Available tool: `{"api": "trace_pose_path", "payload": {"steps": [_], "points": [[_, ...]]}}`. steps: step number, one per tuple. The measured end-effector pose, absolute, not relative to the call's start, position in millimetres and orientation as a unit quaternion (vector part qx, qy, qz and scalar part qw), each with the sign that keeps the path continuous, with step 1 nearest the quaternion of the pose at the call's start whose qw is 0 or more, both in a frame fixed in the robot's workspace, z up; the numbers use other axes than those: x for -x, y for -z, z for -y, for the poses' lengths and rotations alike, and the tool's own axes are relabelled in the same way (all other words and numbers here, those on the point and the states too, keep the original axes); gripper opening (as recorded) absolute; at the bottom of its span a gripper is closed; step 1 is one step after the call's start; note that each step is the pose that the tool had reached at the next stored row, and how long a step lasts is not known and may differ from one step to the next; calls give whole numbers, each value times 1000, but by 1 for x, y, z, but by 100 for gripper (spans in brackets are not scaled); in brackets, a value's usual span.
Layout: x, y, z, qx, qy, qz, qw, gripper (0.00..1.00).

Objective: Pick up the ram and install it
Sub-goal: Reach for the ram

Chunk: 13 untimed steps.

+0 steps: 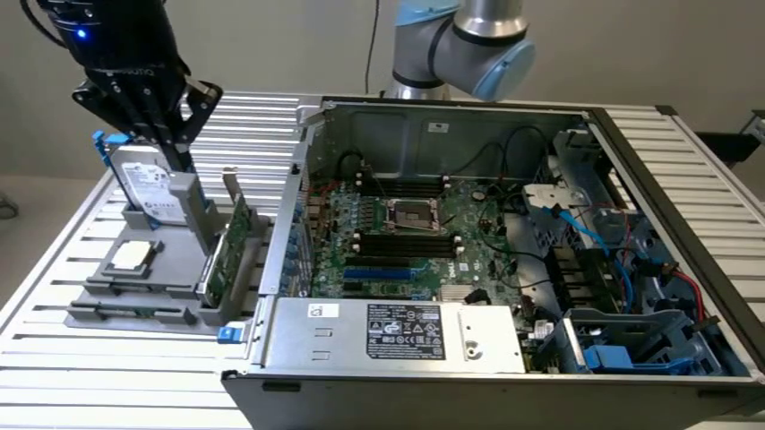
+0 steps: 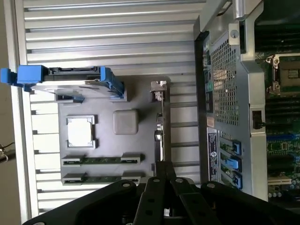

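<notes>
The tool (image 1: 183, 159) hangs over the gray tray (image 2: 140, 101) on the slatted worktop (image 1: 72, 367). It looks clenched, with its tips pressed together and nothing held between them. It sits above the side of the tray where the green card stands up on its edge.

The ram (image 2: 101, 160) is at the end of the tray far from the hard drive. It is a thin green stick lying flat in a holder, and a second stick (image 2: 101, 178) lies just beside it, closer to the tray's end. The silver processor chip (image 2: 80, 131) sits in the middle of the tray, between the hard drive and the ram. So the ram lies to one side of the tool, toward the tray end far from the hard drive. It is not touched yet.

The ram's long side runs across the tray, the same way as the flat face of the hard drive. It runs crossways to the wide green card (image 1: 233, 246), which stands on its edge along the side of the tray.

The open computer case (image 1: 454, 109) stands beside the tray, on the card's side. The motherboard (image 1: 478, 255) lies inside the case, and its long black slots (image 1: 407, 242) look empty
</notes>
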<state>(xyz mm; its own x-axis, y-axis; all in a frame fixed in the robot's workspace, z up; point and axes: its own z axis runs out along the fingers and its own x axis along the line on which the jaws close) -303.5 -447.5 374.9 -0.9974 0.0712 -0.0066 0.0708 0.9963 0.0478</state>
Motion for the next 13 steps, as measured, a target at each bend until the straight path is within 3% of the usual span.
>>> {"api": "trace_pose_path", "payload": {"steps": [13], "points": [[337, -360, 469, -36, -23, -999, -9, 11]]}}
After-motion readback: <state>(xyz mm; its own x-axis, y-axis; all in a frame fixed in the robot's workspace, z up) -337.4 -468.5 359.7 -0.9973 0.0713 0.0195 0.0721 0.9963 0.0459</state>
